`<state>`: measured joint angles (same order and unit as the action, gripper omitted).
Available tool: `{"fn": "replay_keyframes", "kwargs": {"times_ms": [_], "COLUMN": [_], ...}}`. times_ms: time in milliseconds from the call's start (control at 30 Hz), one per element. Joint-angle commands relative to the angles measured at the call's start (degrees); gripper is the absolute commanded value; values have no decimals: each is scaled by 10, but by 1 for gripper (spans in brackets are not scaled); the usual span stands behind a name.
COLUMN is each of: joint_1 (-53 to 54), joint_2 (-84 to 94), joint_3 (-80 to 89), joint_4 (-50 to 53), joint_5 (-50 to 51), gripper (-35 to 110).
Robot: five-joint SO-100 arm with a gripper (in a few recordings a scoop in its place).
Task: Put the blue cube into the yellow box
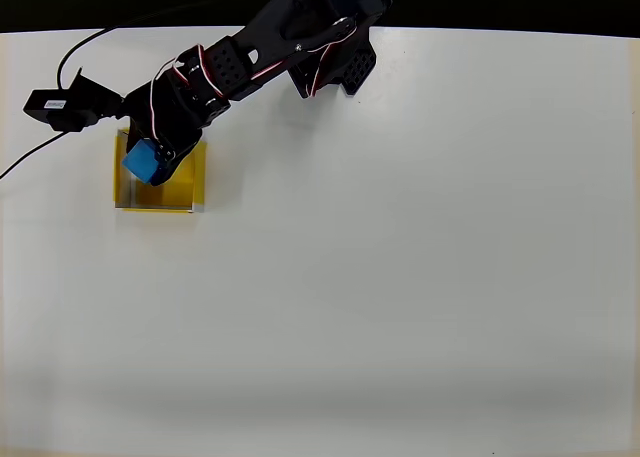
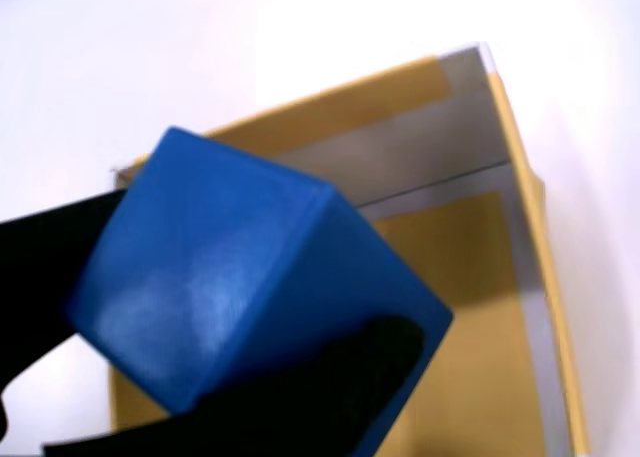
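The blue cube (image 1: 142, 161) hangs over the upper left part of the yellow box (image 1: 170, 192) in the overhead view, held by my black gripper (image 1: 150, 159), which is shut on it. In the wrist view the blue cube (image 2: 250, 287) is large and tilted, pinched between a black finger (image 2: 40, 257) at the left and the other below. Behind it lies the yellow box (image 2: 470, 317), open-topped, its yellow floor and pale rims showing. Whether the cube touches the box cannot be told.
The white table (image 1: 400, 277) spreads wide to the right and front of the box. A black camera module (image 1: 60, 107) with a cable juts out left of the arm, near the table's far left edge.
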<state>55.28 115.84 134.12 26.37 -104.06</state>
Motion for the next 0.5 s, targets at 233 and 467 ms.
{"fn": "replay_keyframes", "kwargs": {"times_ms": [233, 467], "joint_1": [7, 5], "joint_2": [-25, -22], "joint_3": [-14, 23], "joint_4": [-33, -74], "joint_5": [24, 29], "gripper": [20, 28]}}
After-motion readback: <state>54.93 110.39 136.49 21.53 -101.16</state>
